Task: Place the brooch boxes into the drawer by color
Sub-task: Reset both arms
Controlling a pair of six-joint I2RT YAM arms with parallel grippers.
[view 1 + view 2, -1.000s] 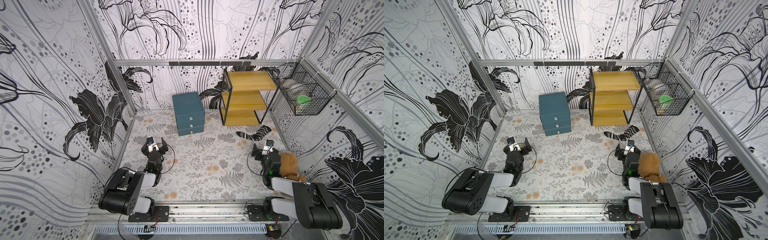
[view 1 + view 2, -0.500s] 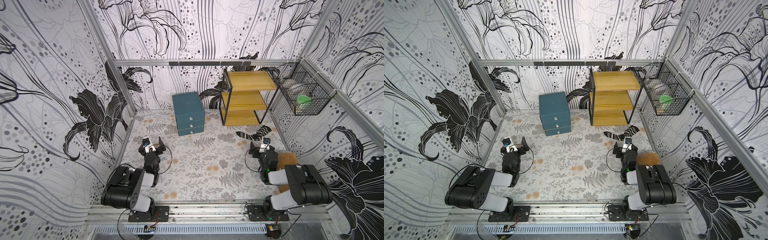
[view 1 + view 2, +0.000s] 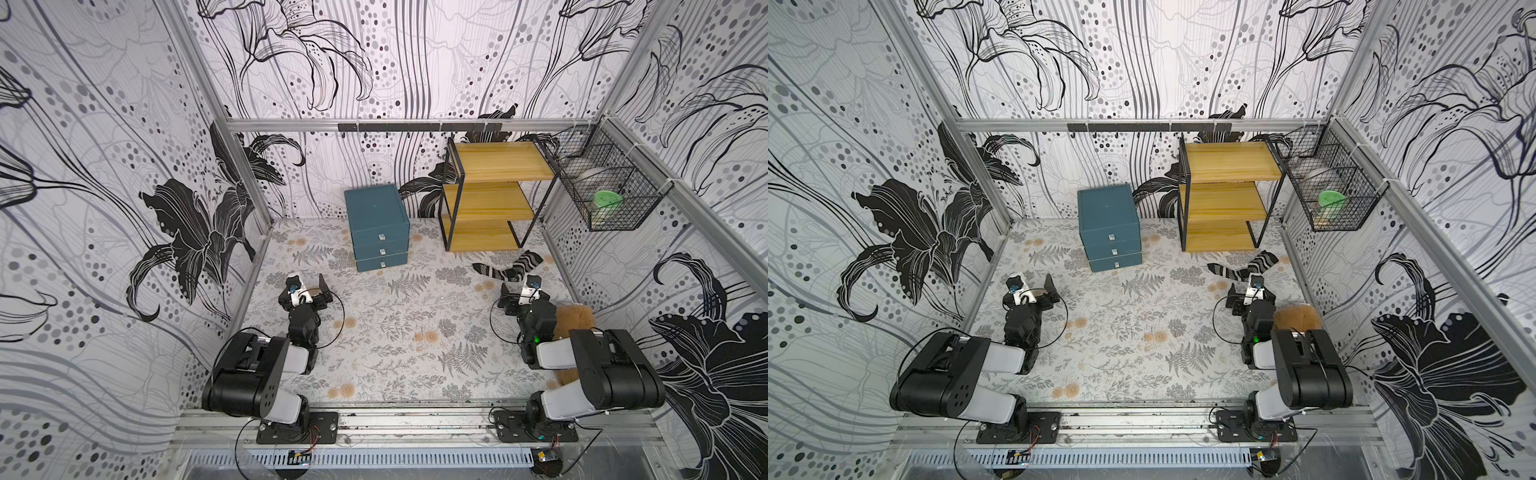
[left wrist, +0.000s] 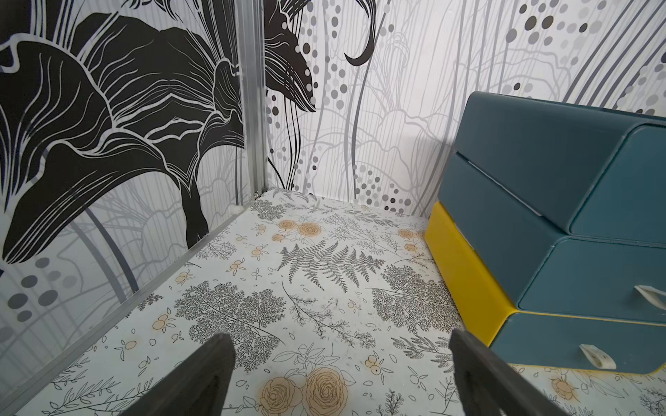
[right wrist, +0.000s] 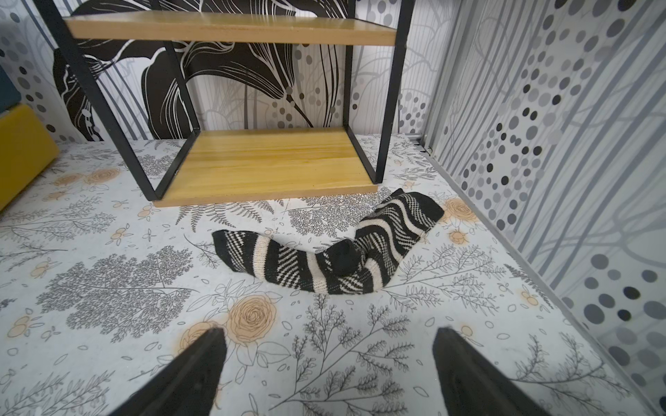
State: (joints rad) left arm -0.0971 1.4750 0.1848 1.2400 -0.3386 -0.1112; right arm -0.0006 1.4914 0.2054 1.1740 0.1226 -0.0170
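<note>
While spread, right claw [image 3: 522,291] farther forward.

three drawers [image 3: 375,210], one shelf [image 3: 498,161], one sock [image 3: 495,272].

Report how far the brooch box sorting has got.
Done: unconfirmed. No brooch boxes show on the table, and the three drawers of the teal chest are all shut. In hand: nothing; left gripper and right gripper are open and empty. Left: cannot tell, since the drawers' contents are hidden.
</note>
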